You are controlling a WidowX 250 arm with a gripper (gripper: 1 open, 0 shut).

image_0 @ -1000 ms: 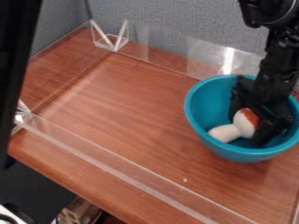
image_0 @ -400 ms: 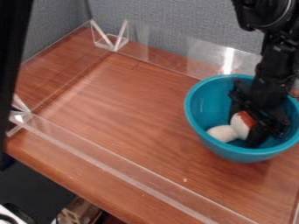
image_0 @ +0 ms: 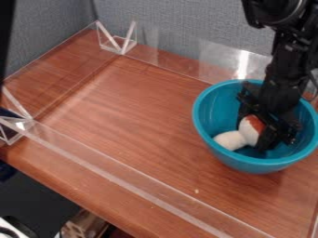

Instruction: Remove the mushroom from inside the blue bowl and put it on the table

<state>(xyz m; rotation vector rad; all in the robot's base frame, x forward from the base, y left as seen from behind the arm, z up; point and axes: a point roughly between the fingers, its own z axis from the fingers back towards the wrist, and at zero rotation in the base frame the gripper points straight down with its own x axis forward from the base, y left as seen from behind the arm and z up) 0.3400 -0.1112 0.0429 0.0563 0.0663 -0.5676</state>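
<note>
The blue bowl (image_0: 221, 149) sits on the right side of the wooden table (image_0: 112, 102). Inside it lies the mushroom (image_0: 241, 135), its cream stem pointing left and its red-brown cap to the right. My gripper (image_0: 262, 125) reaches straight down into the bowl on a black arm and is shut on the mushroom's cap. The black fingers hide part of the cap and the bowl's floor behind it.
Low clear acrylic walls (image_0: 87, 160) run along the table's front and left edges, with more panels at the back (image_0: 187, 58). Bare wood stretches to the left of the bowl. A grey fabric wall stands behind.
The jaws have closed on the mushroom's cap. The mushroom and the gripper have shifted slightly up and left within the bowl.
</note>
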